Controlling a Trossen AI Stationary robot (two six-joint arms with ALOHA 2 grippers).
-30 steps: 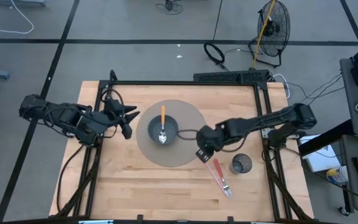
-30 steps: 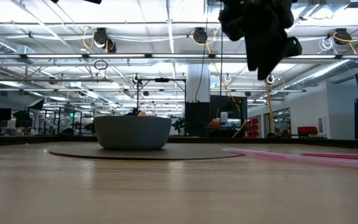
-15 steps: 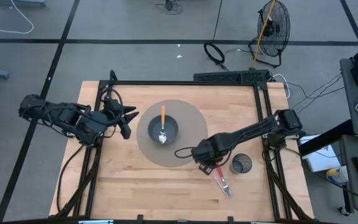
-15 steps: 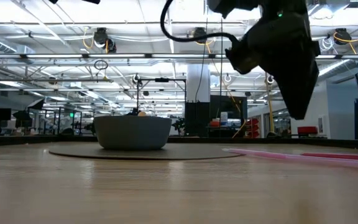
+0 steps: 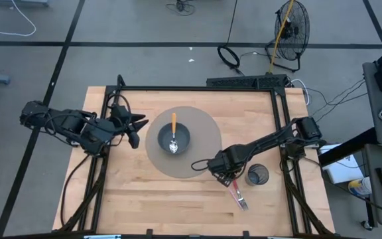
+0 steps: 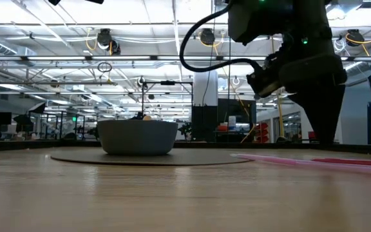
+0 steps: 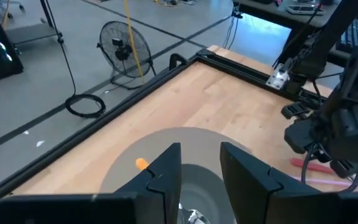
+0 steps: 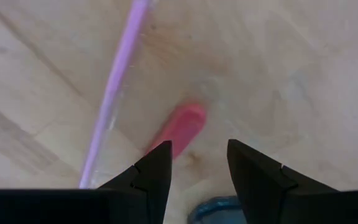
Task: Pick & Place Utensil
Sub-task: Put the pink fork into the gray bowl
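- The right gripper (image 5: 227, 176) is hovering low over the red utensil's (image 8: 178, 130) handle end, its fingers (image 8: 152, 167) spread apart and gripping nothing.
- That utensil is lying on the table (image 5: 144, 199) toward its front right corner, beside a pink one (image 8: 114, 87).
- The left gripper (image 5: 135, 126) is waiting open near the left edge.

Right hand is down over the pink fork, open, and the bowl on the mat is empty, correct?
Not quite: the bowl is not empty. The high view shows a spoon with an orange handle lying in it. The rest holds: the right hand is open just above the pink fork, as the right wrist view shows.
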